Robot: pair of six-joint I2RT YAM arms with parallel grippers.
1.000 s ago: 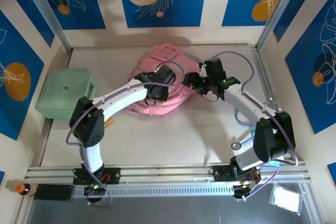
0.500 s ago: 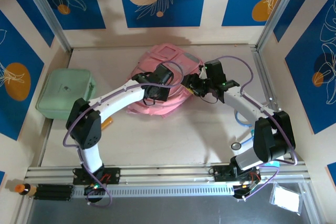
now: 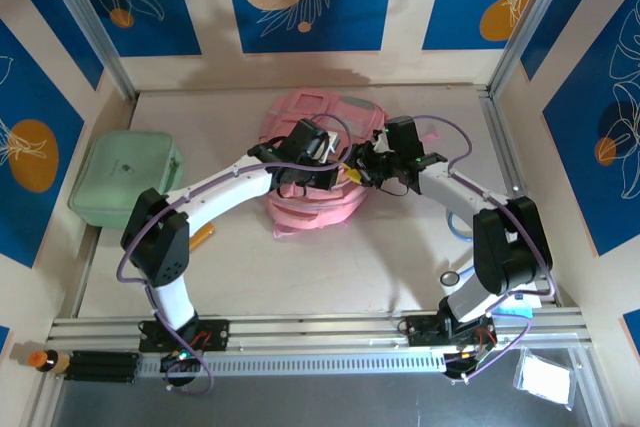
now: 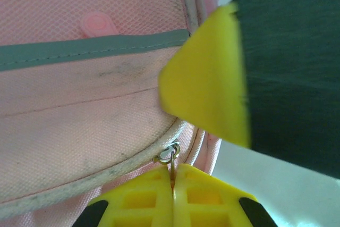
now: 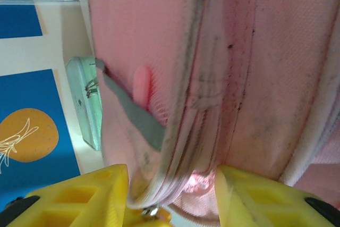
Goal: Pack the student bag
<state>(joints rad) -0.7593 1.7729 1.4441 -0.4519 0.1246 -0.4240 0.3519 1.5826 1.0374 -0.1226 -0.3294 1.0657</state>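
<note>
Two arms meet over the pink backpack [image 3: 305, 209], which lies flat on the tabletop [image 3: 330, 267] just toward 12 o'clock of its middle. From its base the left arm rises to a bent elbow, then stretches its long white forearm toward 2 o'clock across the near side of the backpack, wrist tipped down. The right arm climbs toward 1 o'clock from its base and folds sharply at the elbow, its forearm running back toward 10 o'clock, so both wrists face each other above the backpack.

The left end effector [image 4: 173, 171] is closed, its yellow fingers pressed together on the metal zipper pull [image 4: 169, 155] at the curved seam. The right end effector [image 5: 170, 198] hangs just beside it, one finger [image 4: 207, 78] showing in the left wrist view. Its jaws stand apart astride the zipped edge, with pink fabric bulging between them; whether they pinch the cloth I cannot tell.

A mint-green case [image 3: 125, 175] sits well apart at 9 o'clock.
</note>
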